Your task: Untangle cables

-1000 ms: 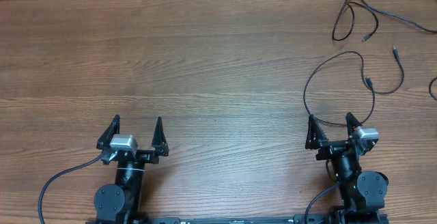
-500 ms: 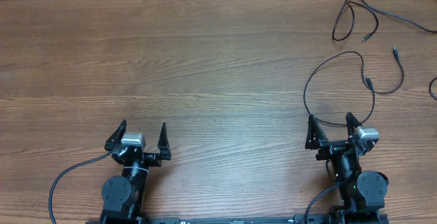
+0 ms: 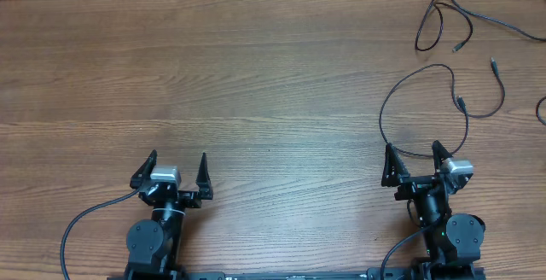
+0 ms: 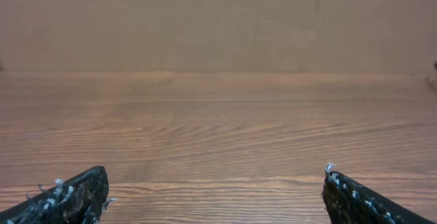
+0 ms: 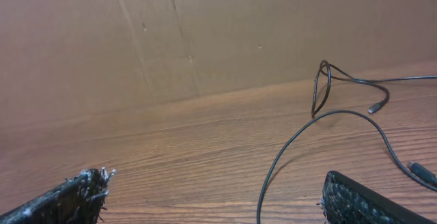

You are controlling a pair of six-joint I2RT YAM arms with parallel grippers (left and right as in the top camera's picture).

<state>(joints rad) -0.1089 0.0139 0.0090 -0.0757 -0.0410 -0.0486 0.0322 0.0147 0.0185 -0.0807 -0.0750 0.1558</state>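
your right end effector (image 3: 412, 151) is spread wide, with the near loop of the cables (image 3: 381, 113) lying below and ahead of its tips at the desk's (image 3: 256, 75) right side. best pinch one strand only, low and slow. left end effector (image 3: 178, 160) is spread too, well apart from them.

**Left side free, cables on the right**

Before the left gripper (image 3: 178, 155) the desk (image 3: 256, 75) lies bare up to the cardboard wall (image 4: 218, 19). Just before the right gripper (image 3: 413, 147) a loop of the cables (image 3: 381, 118) lies across the way, with more cables at the far right corner.
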